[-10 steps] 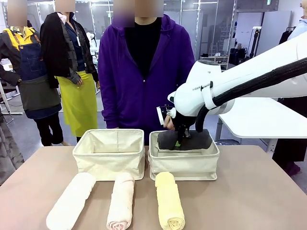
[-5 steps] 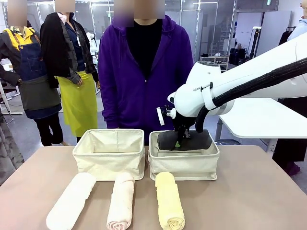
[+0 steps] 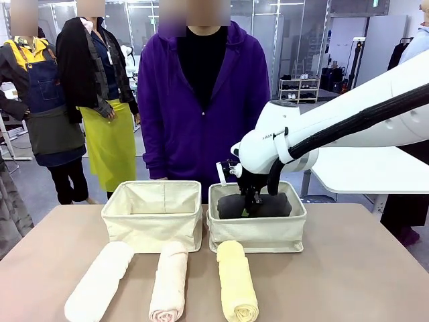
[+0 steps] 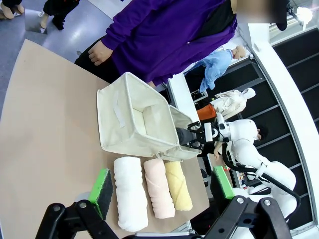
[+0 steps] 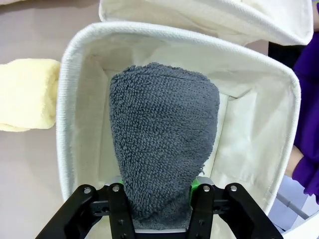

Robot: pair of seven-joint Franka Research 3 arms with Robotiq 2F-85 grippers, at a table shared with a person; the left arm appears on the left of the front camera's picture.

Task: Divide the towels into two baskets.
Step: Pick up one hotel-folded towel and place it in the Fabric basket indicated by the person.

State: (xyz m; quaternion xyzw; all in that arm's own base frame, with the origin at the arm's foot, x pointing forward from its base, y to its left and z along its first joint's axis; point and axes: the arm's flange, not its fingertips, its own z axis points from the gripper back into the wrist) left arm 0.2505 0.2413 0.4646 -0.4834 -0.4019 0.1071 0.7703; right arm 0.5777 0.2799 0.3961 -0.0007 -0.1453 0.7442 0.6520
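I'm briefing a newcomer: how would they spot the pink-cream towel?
On the table, three towel rolls lie in front of the baskets. The pink-cream towel is the middle one, between the white towel and the yellow towel, pinker than either.

Four towels are counted. Three are laid side by side along the table's [image 3: 362, 268] near edge: the white towel [image 3: 100, 282], the pink-cream towel [image 3: 169, 280] and the yellow towel [image 3: 236, 280]. The fourth, the dark grey towel [image 3: 268, 206], is seen inside a basket. Two baskets are counted, set side by side toward the far edge: the left basket [image 3: 153, 228] and the right basket [image 3: 258, 235], the latter containing the one grey roll. Two grippers are counted, the left gripper [image 4: 162, 183] and the right gripper [image 3: 249, 201]. One person [image 3: 201, 100] in purple is counted at the far edge.
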